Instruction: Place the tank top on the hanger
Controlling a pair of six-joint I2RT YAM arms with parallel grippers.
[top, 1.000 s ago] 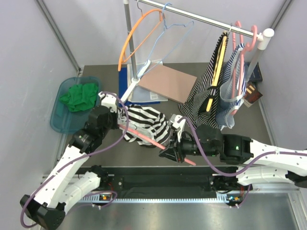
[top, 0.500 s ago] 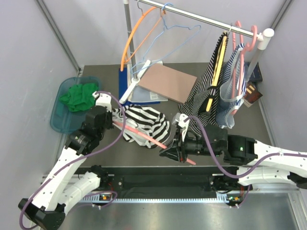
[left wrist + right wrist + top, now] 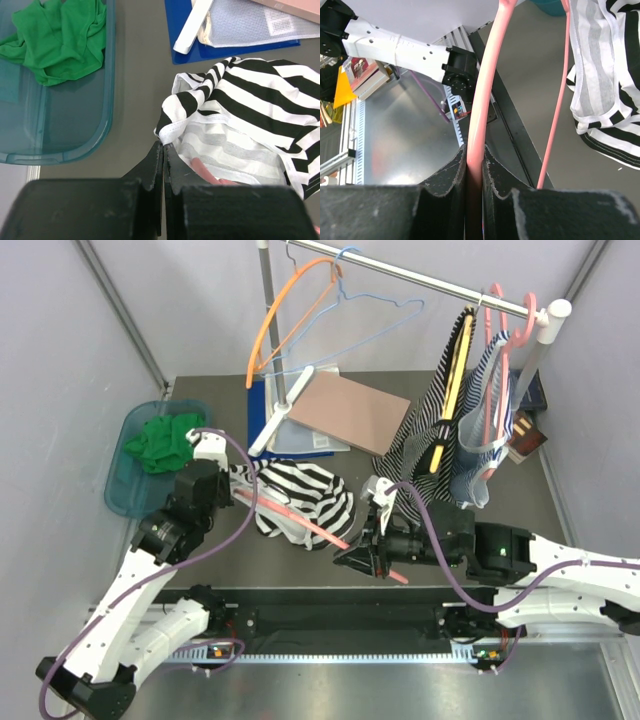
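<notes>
The tank top (image 3: 305,495), with wide black-and-white stripes, lies crumpled on the dark table. The salmon-pink hanger (image 3: 318,532) runs diagonally through it, one arm inside the cloth. My left gripper (image 3: 234,492) is shut on the top's white edging at its left edge (image 3: 172,134). The hanger's arm shows pink inside the top's opening (image 3: 206,173). My right gripper (image 3: 362,554) is shut on the hanger's bar (image 3: 487,75) at the near right, with the top (image 3: 605,75) beyond it and the thinner bar (image 3: 555,115) to the right.
A teal bin (image 3: 125,495) holding a green cloth (image 3: 165,440) sits at the left. A blue folder (image 3: 262,425) and brown board (image 3: 350,412) lie behind. The rail (image 3: 420,280) carries an orange hanger, a light-blue hanger and a dark garment with yellow trim (image 3: 450,390).
My left gripper has drawn back to the left with the top's edge, spreading the cloth along the hanger. My right gripper has risen slightly with the hanger.
</notes>
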